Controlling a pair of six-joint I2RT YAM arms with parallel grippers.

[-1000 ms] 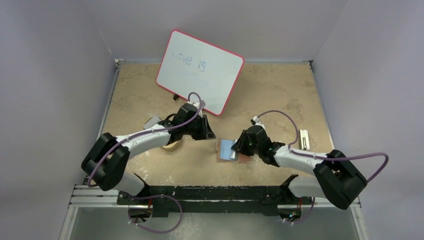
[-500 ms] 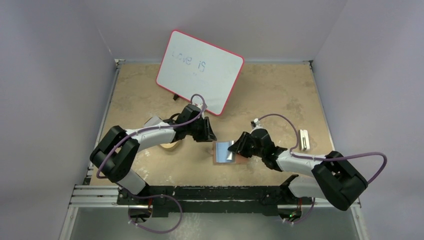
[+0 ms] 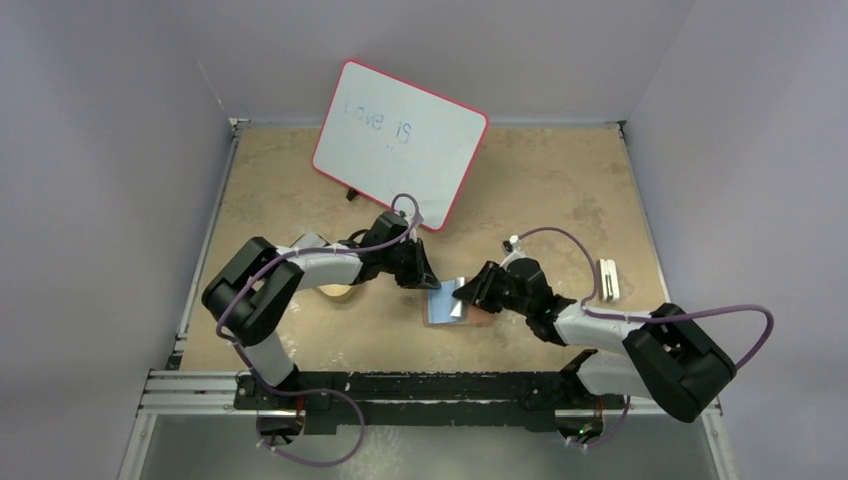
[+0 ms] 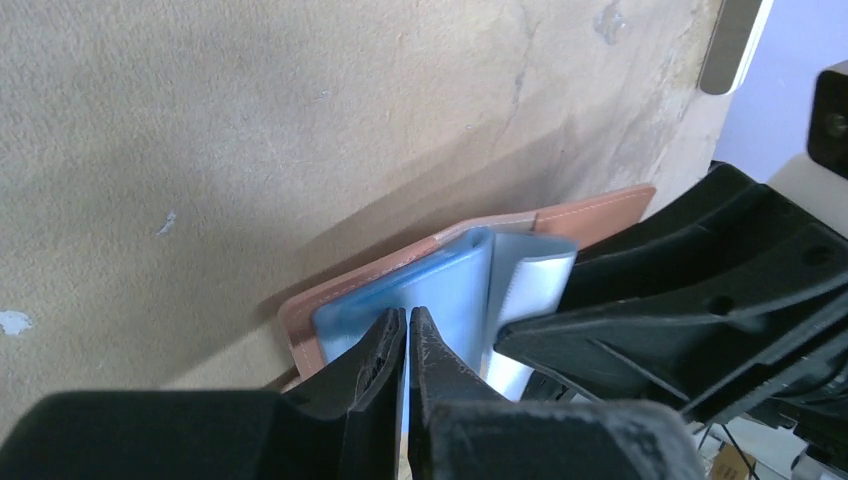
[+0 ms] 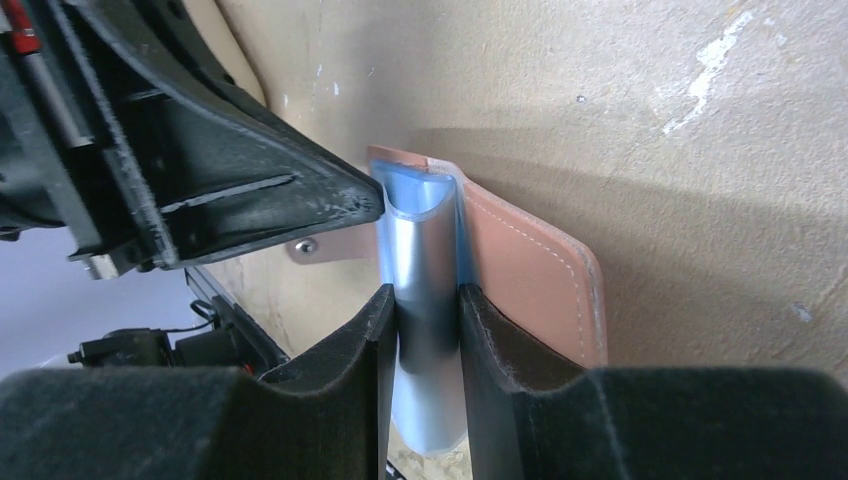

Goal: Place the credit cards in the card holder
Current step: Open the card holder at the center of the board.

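The left hand [image 3: 424, 277] has moved slightly right, its arm folding inward, and now reaches the wallet's [image 3: 446, 306] left edge. The right hand [image 3: 466, 293] has drawn the wallet slightly left.

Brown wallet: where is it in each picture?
Top external: the card holder lies just below centre, between the left gripper and the right gripper.
Left wrist: the card holder is at lower middle, with its blue inside showing.
Right wrist: the card holder is at centre, blue inside pinched.
Shared landmark: the tan table beneath it.
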